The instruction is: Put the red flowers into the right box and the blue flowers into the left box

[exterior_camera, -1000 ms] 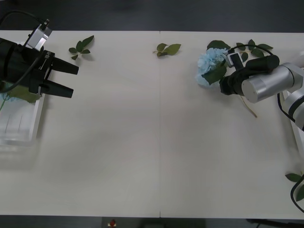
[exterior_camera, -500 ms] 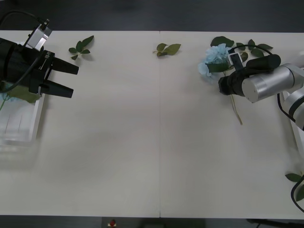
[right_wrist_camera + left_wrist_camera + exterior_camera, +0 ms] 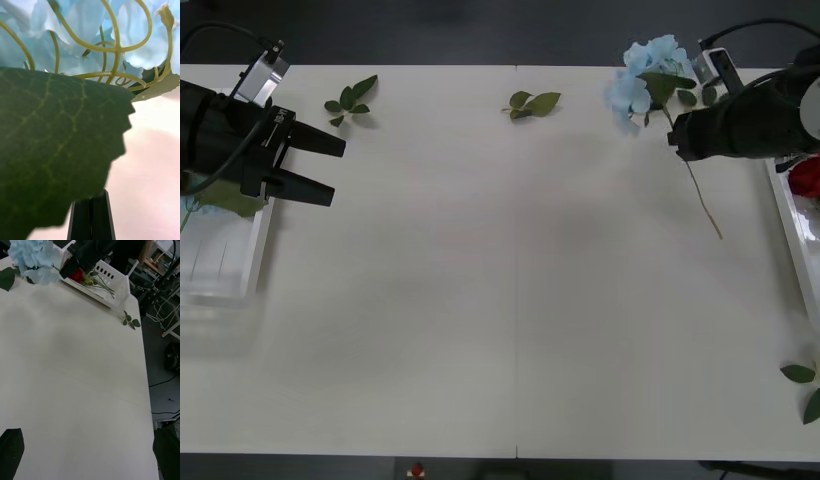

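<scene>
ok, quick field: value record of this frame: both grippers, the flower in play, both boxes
right gripper: shut on the stem of the blue flower, raised at the far right of the table
blue flower stem: hangs down past the gripper toward the table
left gripper: open, holding nothing, at the far left over the left box
left box: some green foliage at its far end
right box: holds a red flower with green stems
loose leaf sprigs: along the far edge
</scene>
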Tool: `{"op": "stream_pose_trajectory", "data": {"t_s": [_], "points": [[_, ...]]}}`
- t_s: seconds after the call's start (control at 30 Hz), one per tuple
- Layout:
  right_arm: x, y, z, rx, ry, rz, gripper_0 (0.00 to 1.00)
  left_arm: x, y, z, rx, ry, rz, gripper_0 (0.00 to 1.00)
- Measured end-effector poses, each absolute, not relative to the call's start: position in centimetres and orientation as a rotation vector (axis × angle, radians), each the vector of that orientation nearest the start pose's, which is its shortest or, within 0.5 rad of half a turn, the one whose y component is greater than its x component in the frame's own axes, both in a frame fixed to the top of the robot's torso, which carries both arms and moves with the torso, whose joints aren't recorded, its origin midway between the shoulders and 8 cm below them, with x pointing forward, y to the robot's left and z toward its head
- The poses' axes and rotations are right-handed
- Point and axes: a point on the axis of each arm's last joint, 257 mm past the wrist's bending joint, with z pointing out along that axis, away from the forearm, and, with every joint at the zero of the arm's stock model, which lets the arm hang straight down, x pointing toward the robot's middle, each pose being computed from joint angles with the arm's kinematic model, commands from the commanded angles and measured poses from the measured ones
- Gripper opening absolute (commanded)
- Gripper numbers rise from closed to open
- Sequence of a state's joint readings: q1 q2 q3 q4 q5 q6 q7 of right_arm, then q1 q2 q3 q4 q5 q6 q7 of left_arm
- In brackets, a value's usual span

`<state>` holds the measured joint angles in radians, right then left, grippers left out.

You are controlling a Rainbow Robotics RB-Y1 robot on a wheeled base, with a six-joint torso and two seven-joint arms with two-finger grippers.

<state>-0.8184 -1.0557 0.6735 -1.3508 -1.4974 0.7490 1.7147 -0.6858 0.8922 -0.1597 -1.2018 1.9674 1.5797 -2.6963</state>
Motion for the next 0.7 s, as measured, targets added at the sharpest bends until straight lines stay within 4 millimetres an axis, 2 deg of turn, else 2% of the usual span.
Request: {"op": "stream_pose_trajectory", "data": {"t_s": [0.17, 0.37, 0.5, 0.7], "points": [[57.0, -22.1, -10.9, -0.553, 2.152, 0.574, 0.0, 45.1, 19.5, -9.4, 1.377, 1.727, -0.942, 1.0], [55.2, -18.6, -6.5, -0.674, 1.967, 0.745, 0.0, 45.1, 19.4, -9.4, 1.377, 1.726, -0.944, 1.0], [54.5, -16.5, -4.8, -0.74, 1.865, 0.805, 0.0, 45.0, 19.4, -9.4, 1.378, 1.726, -0.945, 1.0], [53.3, -11.3, -2.0, -0.846, 1.663, 0.904, 0.0, 44.6, 19.2, -9.2, 1.385, 1.714, -0.969, 1.0]]}}
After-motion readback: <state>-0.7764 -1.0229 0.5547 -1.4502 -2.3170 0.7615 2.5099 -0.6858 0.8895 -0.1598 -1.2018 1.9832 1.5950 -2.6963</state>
